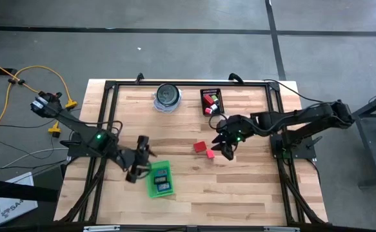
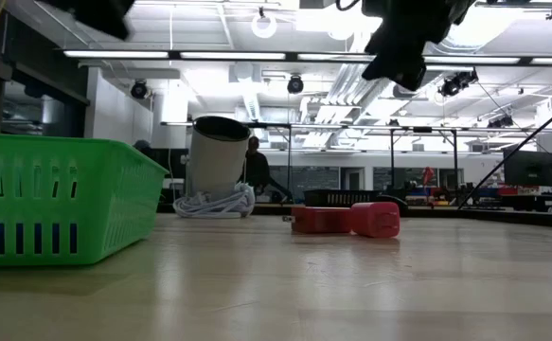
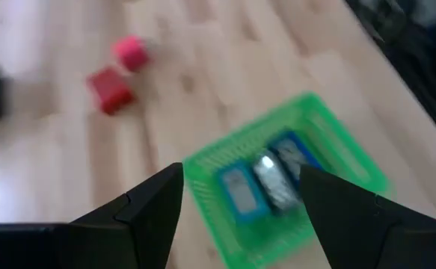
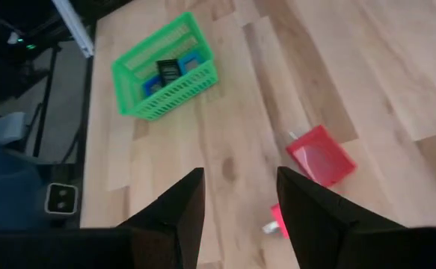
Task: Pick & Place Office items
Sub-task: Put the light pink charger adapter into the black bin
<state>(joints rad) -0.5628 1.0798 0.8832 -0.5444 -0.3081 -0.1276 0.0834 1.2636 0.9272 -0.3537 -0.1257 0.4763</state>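
Note:
A red block point(image 1: 200, 147) and a pink block point(image 1: 209, 154) lie flat on the wooden table near its middle. My right gripper point(image 1: 227, 147) hovers open just to their right, above the table. Its wrist view shows the red block point(image 4: 321, 155) and the pink block point(image 4: 280, 218) past its fingers. My left gripper point(image 1: 141, 158) is open above the left side of the green tray point(image 1: 160, 181). Blue rectangular pieces point(image 3: 240, 192) and a pale piece point(image 3: 274, 179) lie in the tray. The two blocks point(image 2: 321, 220) stand side by side in the low view.
A round whitish-and-dark container point(image 1: 168, 96) stands at the far edge on a coiled white cord. Next to it on the right is a black basket point(image 1: 210, 101) with red pieces inside. A black frame point(image 1: 110, 87) runs around the table. Bare wood lies near the front right.

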